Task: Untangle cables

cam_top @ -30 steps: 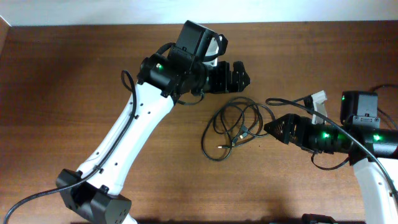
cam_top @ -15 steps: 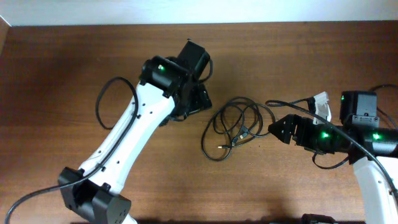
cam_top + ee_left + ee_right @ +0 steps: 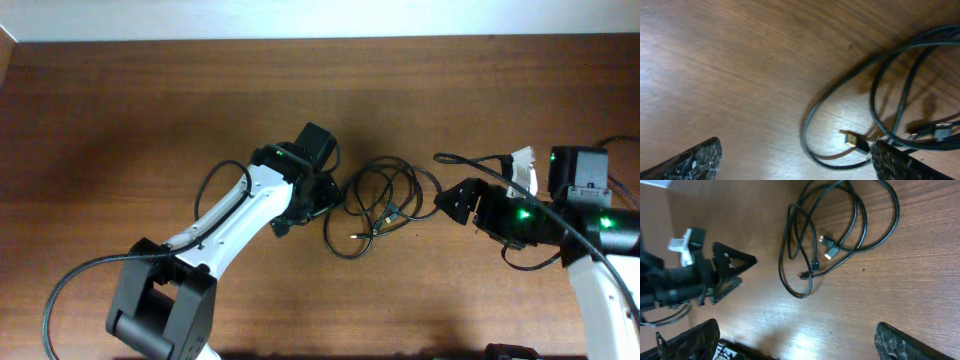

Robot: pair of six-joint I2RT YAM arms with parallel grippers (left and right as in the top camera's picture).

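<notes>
Cables [image 3: 385, 205]: thin black cords in overlapping loops, flat on the table [image 3: 120, 120], with a gold-tipped plug [image 3: 852, 140] lying inside the coil. Left gripper [image 3: 796, 150]: just left of the cables, low over the wood, spread wide and empty. Right gripper [image 3: 452, 200]: just right of the cables, likewise spread wide, holding nothing. Step in hand, by judgement, a first grasp: pinch the outermost loop on the cables' left edge, clear of the crossings; pin the cables' right side; draw outward slowly so that no knot tightens.
</notes>
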